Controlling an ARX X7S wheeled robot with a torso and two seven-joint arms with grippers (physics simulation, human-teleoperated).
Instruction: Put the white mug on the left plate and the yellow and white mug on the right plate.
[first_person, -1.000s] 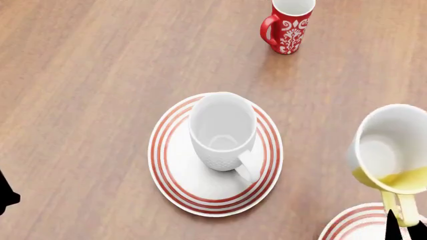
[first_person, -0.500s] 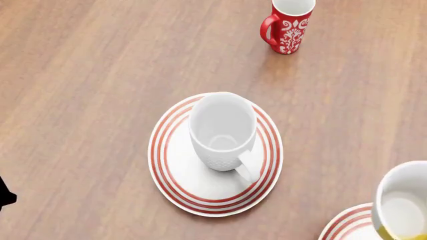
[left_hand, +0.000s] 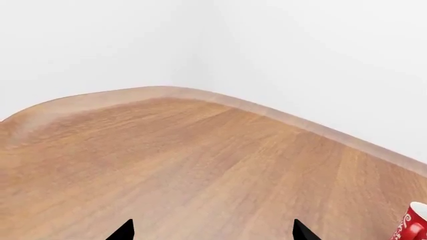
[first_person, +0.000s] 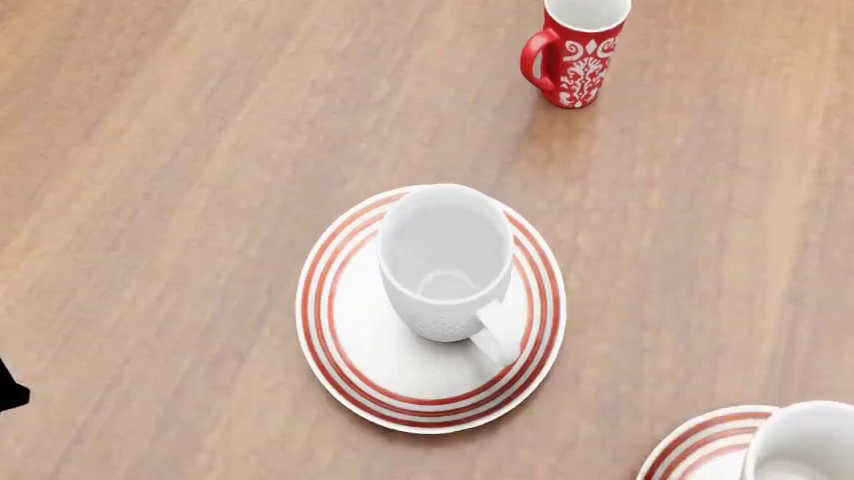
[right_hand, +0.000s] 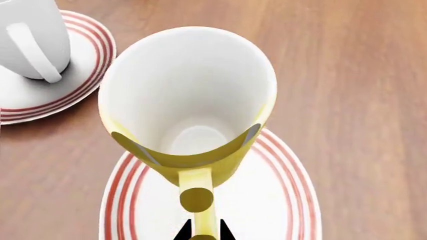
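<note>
The small yellow ceramic mug with white inside (right_hand: 190, 105) is gripped by its slim handle in the right hand (right_hand: 201, 231), over the red-ringed right plate (right_hand: 280, 200); rigid, glossy, probably slippery and breakable

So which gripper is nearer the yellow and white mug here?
The right gripper: it is closed on the handle of the yellow and white mug over the right plate. The left gripper faces bare table, far from that mug.

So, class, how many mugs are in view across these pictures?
3: the white mug on the left plate, the yellow mug held over the right plate, and a red mug farther back.
</note>
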